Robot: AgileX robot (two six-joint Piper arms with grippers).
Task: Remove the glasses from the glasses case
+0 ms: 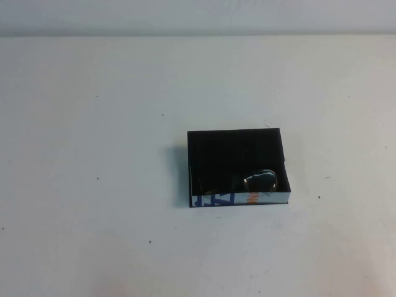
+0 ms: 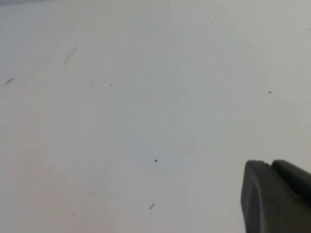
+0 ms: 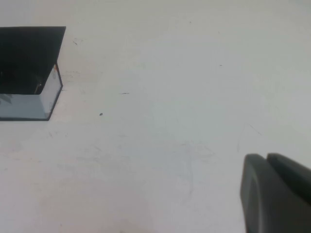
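**Black case open, glasses not yet lifted out**

Black on every side but one, the glasses case (image 1: 235, 164) sits on the white table (image 1: 93, 185), a little to the robot's right of the middle, its white edge with blue and orange marks facing the robot. It stands open at the top, and the glasses (image 1: 260, 180) lie inside, tucked into the near corner on the robot's right, one greyish lens catching the light. Dark frame against dark lining hides the rest of their shape, so how the arms lie cannot be told.

Nothing of the task looks done: the glasses are wholly within the case, and neither arm appears in the high view. The left gripper (image 2: 274, 196) shows only as a dark finger part in a corner of its wrist view, over bare table with no task thing in sight; whether it is wide or narrow cannot be told. The right gripper (image 3: 274, 191) shows the same way, likewise unreadable, but its camera catches a corner of the case (image 3: 29, 73), well apart from it.

All remains: reach in, grip the frame, lift clear.
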